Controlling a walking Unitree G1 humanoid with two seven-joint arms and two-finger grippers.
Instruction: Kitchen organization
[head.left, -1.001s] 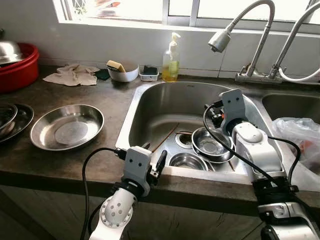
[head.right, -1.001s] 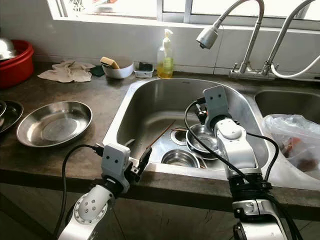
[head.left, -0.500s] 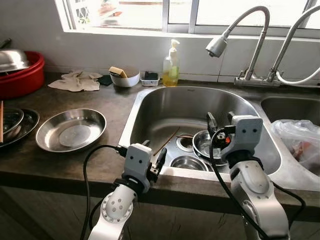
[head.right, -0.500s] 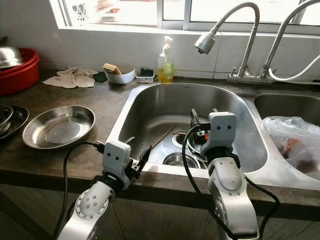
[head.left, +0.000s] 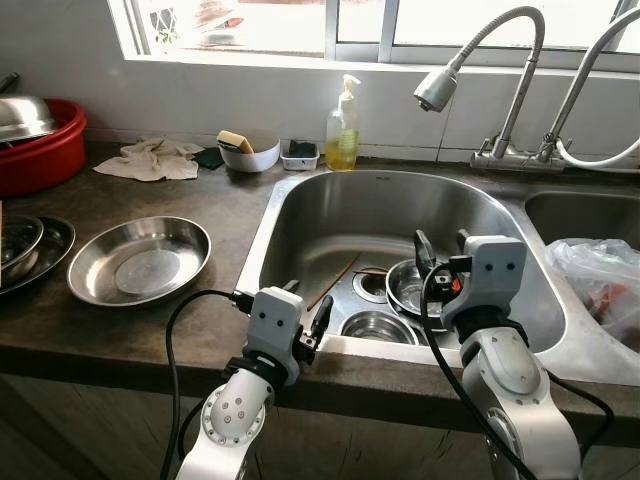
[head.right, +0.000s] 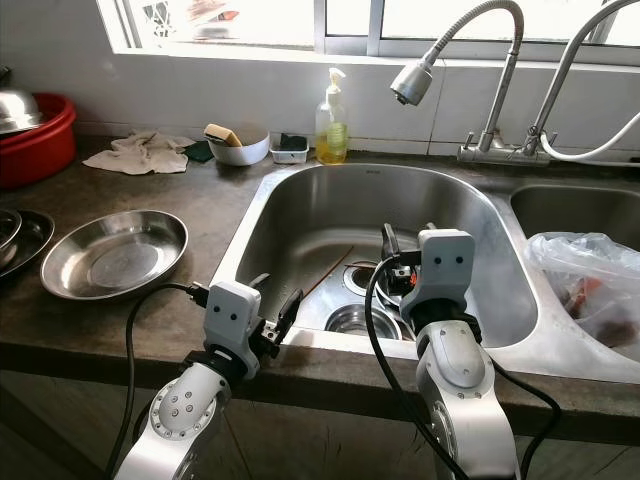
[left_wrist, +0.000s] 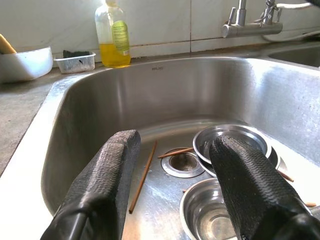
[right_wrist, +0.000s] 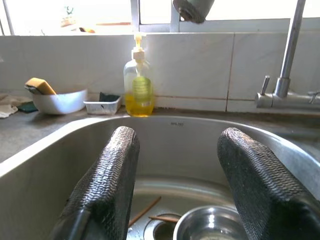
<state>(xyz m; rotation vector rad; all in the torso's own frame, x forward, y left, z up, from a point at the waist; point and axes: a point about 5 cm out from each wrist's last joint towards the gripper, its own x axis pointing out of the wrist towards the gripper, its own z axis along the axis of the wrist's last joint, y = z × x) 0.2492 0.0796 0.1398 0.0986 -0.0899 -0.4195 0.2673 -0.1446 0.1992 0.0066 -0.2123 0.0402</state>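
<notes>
Steel sink (head.left: 300, 215) holds two bowls (head.left: 420, 285) at our one o'clock. Our right gripper (head.left: 441, 243) hovers above them, fingers spread, empty; left gripper (head.left: 306, 315) also open and empty, but low at the sink's front edge. We judge turning left towards the counter comes next.

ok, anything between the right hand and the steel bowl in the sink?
Nothing visible. The right hand hangs open high above the steel bowl on the sink floor, with clear space between. Chopsticks lie off to the side.
</notes>
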